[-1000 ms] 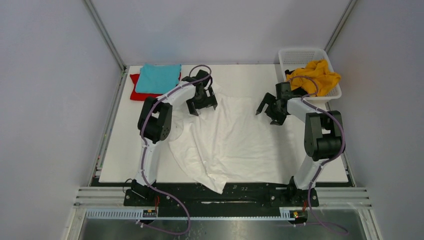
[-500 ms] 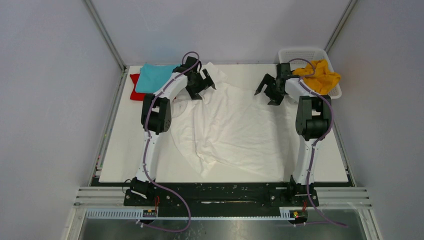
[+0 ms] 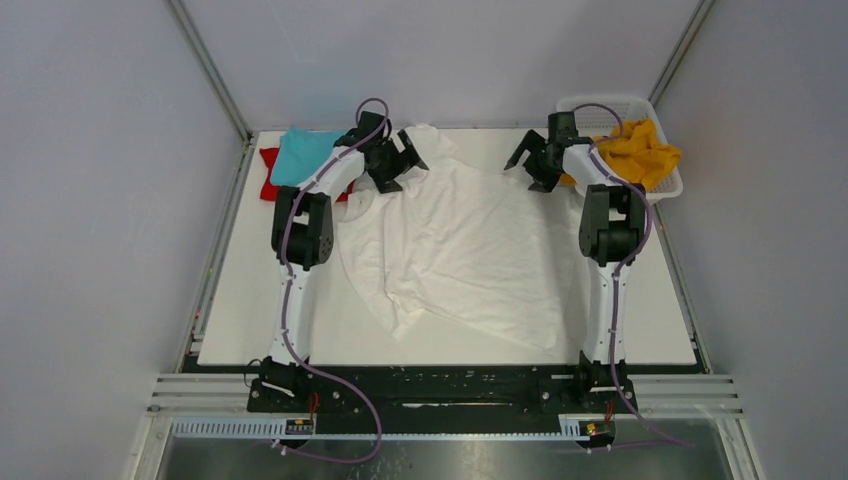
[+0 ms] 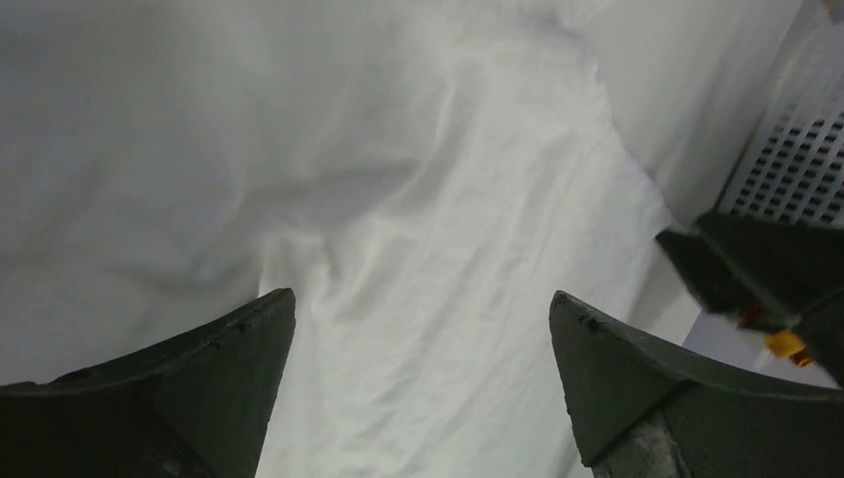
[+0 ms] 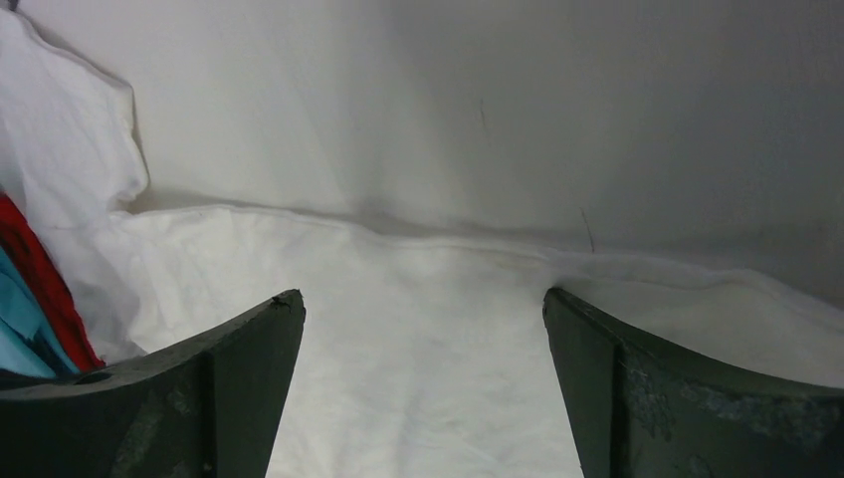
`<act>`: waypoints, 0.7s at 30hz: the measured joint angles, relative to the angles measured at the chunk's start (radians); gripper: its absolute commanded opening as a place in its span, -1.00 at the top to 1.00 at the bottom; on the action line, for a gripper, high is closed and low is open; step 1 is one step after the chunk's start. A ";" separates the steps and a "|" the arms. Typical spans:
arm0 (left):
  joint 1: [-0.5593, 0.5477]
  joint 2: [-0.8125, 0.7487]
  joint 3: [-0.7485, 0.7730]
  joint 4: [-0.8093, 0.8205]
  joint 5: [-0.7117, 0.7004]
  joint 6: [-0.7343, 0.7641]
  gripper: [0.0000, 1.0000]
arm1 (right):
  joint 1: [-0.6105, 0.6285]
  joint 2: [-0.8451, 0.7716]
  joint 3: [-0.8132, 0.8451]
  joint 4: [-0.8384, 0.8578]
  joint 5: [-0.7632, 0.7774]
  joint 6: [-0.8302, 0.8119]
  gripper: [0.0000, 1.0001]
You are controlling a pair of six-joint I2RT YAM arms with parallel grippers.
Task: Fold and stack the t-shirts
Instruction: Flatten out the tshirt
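The white t-shirt [image 3: 460, 250] lies spread over the middle of the bench [image 3: 250, 300], its far end up by the back edge. It's rumpled, with a bunched flap at the near-left hem. It looks like thin, limp knit that creases easily.

The left gripper [image 4: 422, 299] and right gripper [image 5: 423, 296] hover over that far end, one toward each side. Both jaws are spread wide with nothing in them.

My guess is it's being laid flat before the fold. If so, I'd pinch both shoulders at matching spots and tug evenly, because a lopsided pull will just skew the fabric.

The teal t-shirt [image 3: 305, 152] sits folded flat on the red t-shirt [image 3: 268, 187] in the far-left corner. The mustard-yellow t-shirt [image 3: 640, 150] is heaped in the white lattice basket [image 3: 600, 104] at far right.
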 measured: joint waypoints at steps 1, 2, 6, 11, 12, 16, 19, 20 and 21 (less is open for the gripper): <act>-0.002 -0.029 -0.036 -0.003 -0.005 0.015 -0.98 | 0.000 0.014 0.021 -0.005 0.002 0.004 -0.97; -0.015 -0.066 -0.075 -0.010 -0.011 0.031 -0.98 | 0.000 0.039 0.064 -0.017 0.002 0.007 -0.97; -0.050 -0.248 -0.194 -0.063 -0.072 0.088 -0.98 | 0.001 0.140 0.238 -0.055 -0.002 0.011 -0.97; -0.095 -0.542 -0.397 -0.110 -0.192 0.132 -0.98 | 0.010 0.177 0.329 -0.099 0.000 -0.028 -0.97; -0.102 -0.592 -0.446 -0.119 -0.208 0.135 -0.98 | 0.014 0.170 0.335 -0.108 0.003 -0.044 -0.97; -0.148 -0.788 -0.705 -0.137 -0.262 0.134 -0.98 | 0.060 0.055 0.282 -0.153 0.061 -0.129 -0.97; -0.203 -0.871 -0.883 -0.147 -0.284 0.124 -0.98 | 0.117 -0.175 0.081 -0.140 0.133 -0.187 -0.97; -0.227 -0.898 -0.950 -0.148 -0.289 0.116 -0.98 | 0.144 -0.298 -0.030 -0.122 0.160 -0.201 -0.97; -0.244 -0.919 -0.998 -0.157 -0.290 0.112 -0.98 | 0.160 -0.394 -0.116 -0.104 0.177 -0.205 -0.97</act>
